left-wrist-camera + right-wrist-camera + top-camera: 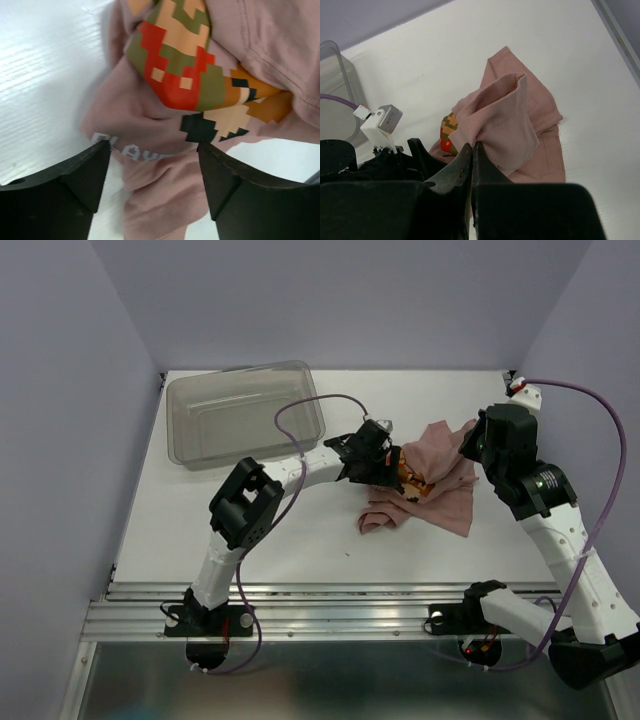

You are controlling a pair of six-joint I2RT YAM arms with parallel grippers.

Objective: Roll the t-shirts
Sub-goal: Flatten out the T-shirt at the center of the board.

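The dusty-pink t-shirt (440, 480) lies crumpled on the white table, right of centre, with a pixel graphic in red, green and orange (185, 65). My left gripper (392, 478) is open, its jaws spread on either side of a bunched fold of the shirt (160, 190) just below the graphic. My right gripper (468, 445) is shut on a fold of the shirt (495, 115) and holds that part lifted above the rest; its jaws (472, 146) are pressed together on the cloth.
A clear plastic bin (245, 412) stands at the back left of the table. Purple cables loop over both arms. A metal rail (330, 605) runs along the near edge. Walls close in the left, back and right.
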